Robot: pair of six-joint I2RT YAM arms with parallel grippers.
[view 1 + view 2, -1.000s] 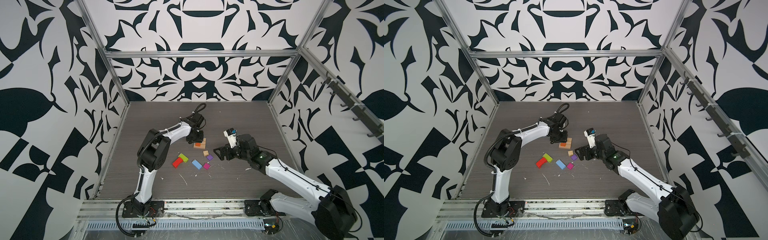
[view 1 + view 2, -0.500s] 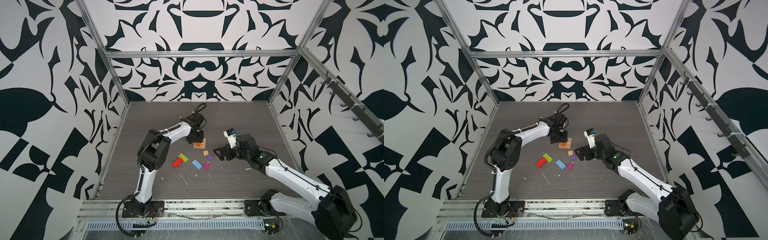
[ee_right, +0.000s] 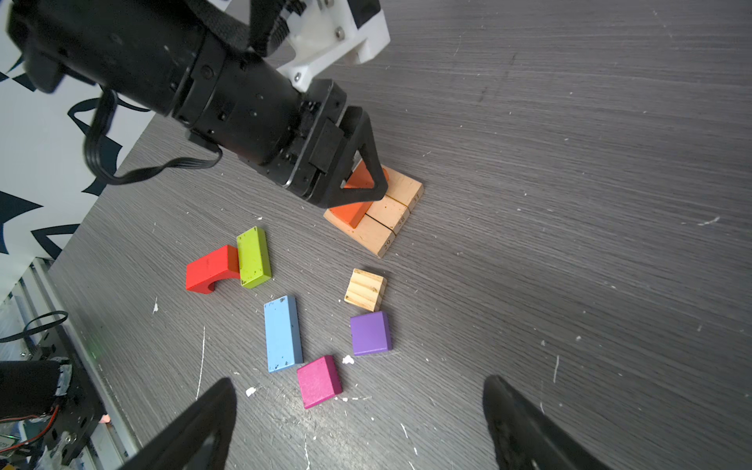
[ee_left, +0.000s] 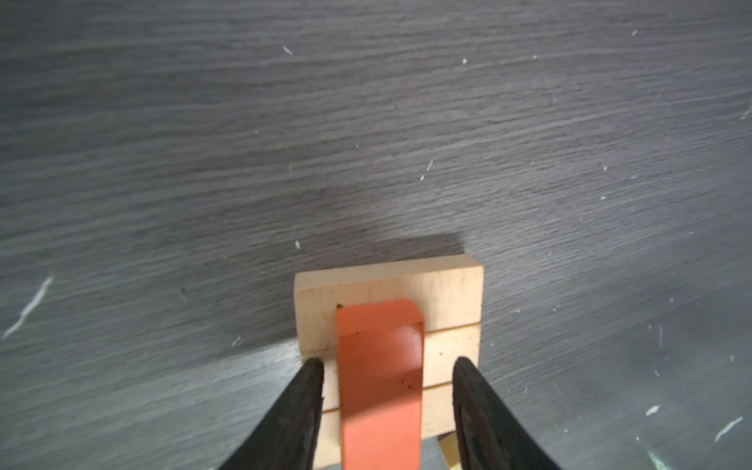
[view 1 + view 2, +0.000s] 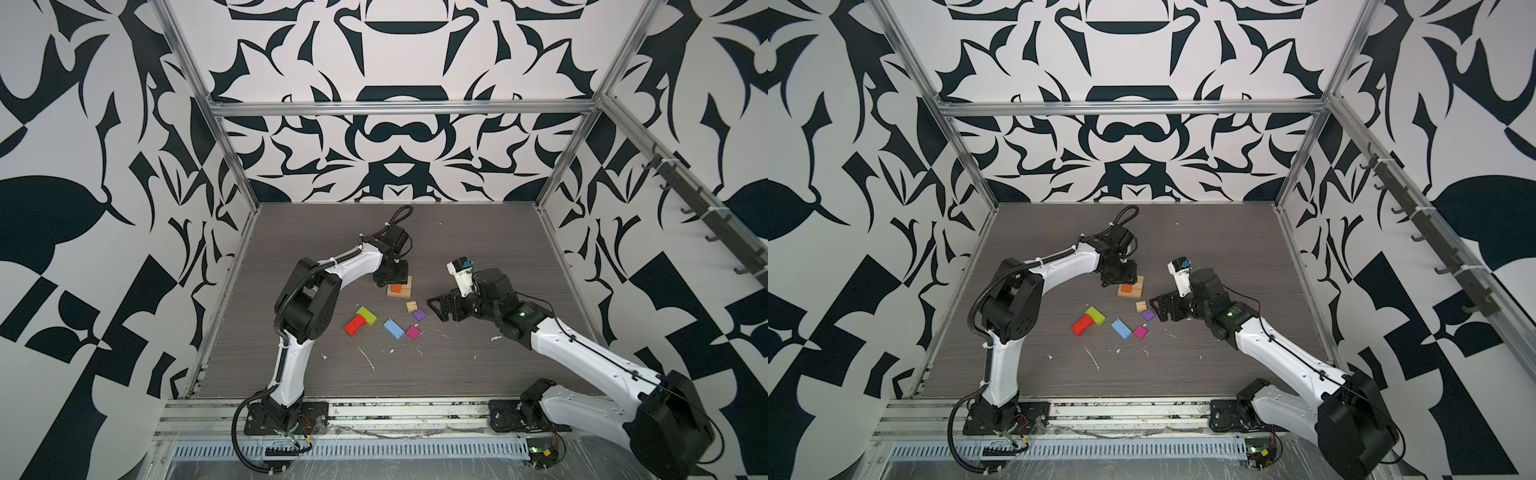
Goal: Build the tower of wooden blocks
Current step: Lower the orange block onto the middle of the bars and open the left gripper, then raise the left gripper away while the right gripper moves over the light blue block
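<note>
Orange block (image 4: 380, 407) lies on tan base (image 4: 451, 293), left gripper (image 4: 388, 362) parted around it

Bright, even light; soft shadows, left wrist view slightly blurred.

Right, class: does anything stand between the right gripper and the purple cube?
Nothing visible does. The right gripper hovers open with only bare table between it and the purple cube; the magenta cube lies off to one side.
</note>
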